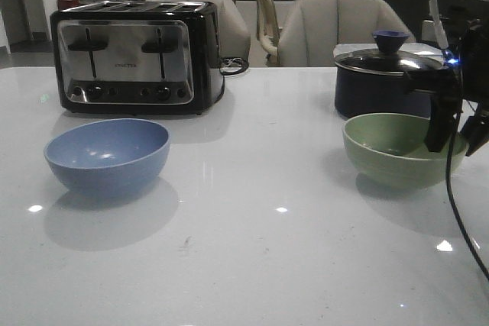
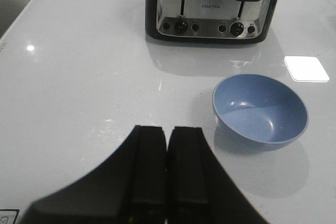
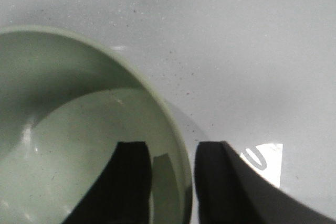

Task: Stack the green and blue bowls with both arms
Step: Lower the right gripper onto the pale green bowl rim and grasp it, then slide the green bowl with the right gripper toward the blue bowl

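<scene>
The dusty blue bowl stands upright and empty on the white table at the front left; it also shows in the left wrist view. The sage green bowl stands upright at the right. My right gripper is open and straddles the green bowl's right rim, one finger inside and one outside, with a gap still showing on the inside. My left gripper is shut and empty, above the table and apart from the blue bowl; it is out of the front view.
A black and chrome toaster stands behind the blue bowl, also in the left wrist view. A dark navy lidded saucepan stands right behind the green bowl. A black cable hangs from the right arm. Chairs are beyond the table.
</scene>
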You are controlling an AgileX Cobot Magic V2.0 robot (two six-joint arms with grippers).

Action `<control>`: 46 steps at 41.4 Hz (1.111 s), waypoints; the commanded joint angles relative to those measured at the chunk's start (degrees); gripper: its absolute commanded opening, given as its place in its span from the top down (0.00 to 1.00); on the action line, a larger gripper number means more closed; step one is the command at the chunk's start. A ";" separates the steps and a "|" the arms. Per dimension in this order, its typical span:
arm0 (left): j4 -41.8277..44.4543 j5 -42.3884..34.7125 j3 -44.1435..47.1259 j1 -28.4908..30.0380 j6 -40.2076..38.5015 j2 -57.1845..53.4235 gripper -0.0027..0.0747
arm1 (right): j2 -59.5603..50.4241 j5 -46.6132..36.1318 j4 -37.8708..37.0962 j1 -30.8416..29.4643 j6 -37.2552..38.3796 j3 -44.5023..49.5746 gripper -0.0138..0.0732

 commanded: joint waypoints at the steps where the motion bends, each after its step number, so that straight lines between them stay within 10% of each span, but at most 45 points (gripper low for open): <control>1: -0.03 -4.65 -1.62 -0.43 -0.39 0.51 0.84 | -2.95 -1.57 0.60 -0.16 -0.32 -1.99 0.66; 18: -0.03 -4.65 -1.62 -0.43 -0.39 0.51 0.84 | -9.96 3.16 0.60 1.55 -1.40 -1.94 0.80; 46: -0.03 -4.66 -1.62 -0.43 -0.39 0.51 0.84 | -7.05 -1.94 2.70 23.47 -2.90 -0.99 0.80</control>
